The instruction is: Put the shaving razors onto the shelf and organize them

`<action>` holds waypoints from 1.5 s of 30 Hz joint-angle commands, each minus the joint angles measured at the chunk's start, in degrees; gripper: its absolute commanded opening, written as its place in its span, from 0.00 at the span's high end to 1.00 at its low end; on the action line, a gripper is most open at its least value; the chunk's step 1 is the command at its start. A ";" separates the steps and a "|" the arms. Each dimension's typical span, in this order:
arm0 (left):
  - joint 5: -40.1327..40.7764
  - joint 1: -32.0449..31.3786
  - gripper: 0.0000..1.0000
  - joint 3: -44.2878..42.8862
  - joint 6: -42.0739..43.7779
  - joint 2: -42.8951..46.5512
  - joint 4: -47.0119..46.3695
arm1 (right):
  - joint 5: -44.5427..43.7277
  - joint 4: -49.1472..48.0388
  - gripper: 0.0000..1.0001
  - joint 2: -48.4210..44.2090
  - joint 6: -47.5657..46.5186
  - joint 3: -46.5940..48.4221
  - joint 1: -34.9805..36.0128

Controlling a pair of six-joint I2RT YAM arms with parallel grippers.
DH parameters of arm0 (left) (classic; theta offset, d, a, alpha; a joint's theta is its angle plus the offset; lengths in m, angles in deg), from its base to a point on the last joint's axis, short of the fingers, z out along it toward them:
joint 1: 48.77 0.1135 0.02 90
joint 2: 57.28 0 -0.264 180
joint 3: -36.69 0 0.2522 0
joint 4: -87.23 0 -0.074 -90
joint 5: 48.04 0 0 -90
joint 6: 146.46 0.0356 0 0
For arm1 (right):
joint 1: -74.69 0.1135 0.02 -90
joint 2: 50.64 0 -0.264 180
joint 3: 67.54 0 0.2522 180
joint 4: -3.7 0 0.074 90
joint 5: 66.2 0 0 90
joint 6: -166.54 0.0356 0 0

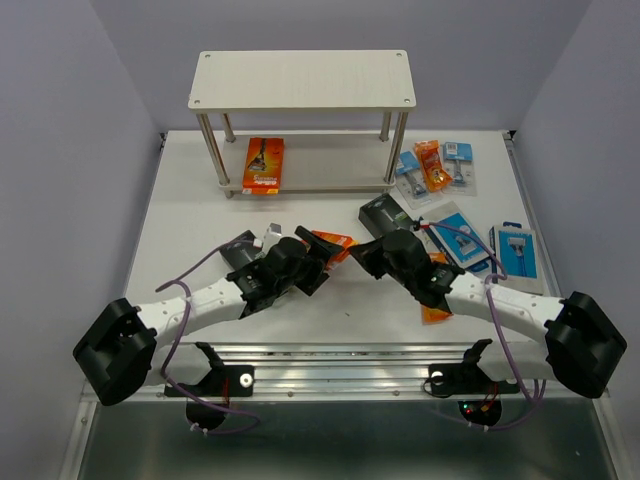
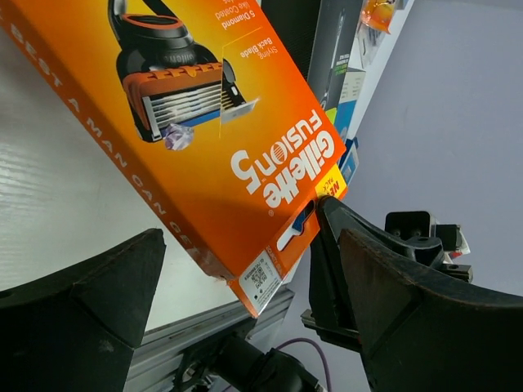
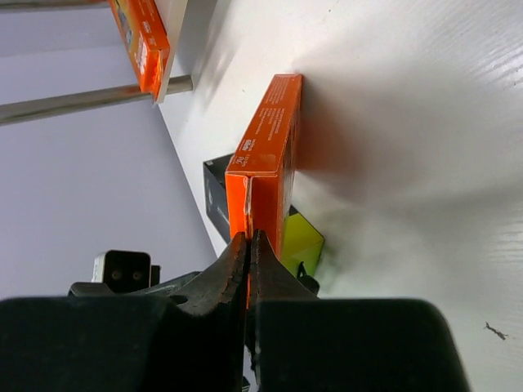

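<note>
The right gripper (image 3: 249, 242) is pinching its two black fingers (image 3: 208, 286) together on a thin end flap of an orange cardboard Gillette razor box (image 3: 274, 155). The box is reaching straight away from the fingertips alongside the white table (image 3: 425, 122). Only a sliver of orange is showing between the pads, and I cannot tell whether the box is resting on the table or hanging just clear of it.

The left gripper (image 2: 245, 273) is holding its fingers (image 2: 90, 314) spread wide and gripping nothing. The box's barcode-label corner is lying between them, and the rest of the box is running out of that view. Just beyond the left gripper's right-hand finger, dark hardware is crowding the box's yellow corner, too jumbled to identify.

Past the right fingertips, behind the box, a black-and-lime-green razor box (image 3: 304, 241) is peeking out, mostly hidden. Farther ahead of both grippers, the pale wood-grain two-tier shelf with silver posts (image 1: 300, 80) is carrying a second orange razor pack (image 1: 264, 165) on its lower board. To the right of the right fingers, blue razor packs (image 1: 462, 238) are lying scattered, partly covered by the arm.
</note>
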 commanded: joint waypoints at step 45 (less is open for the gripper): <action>11.32 -1.41 1.00 -4.76 7.57 -1.52 -3.73 | 4.50 9.00 0.22 -5.21 -16.30 2.71 6.21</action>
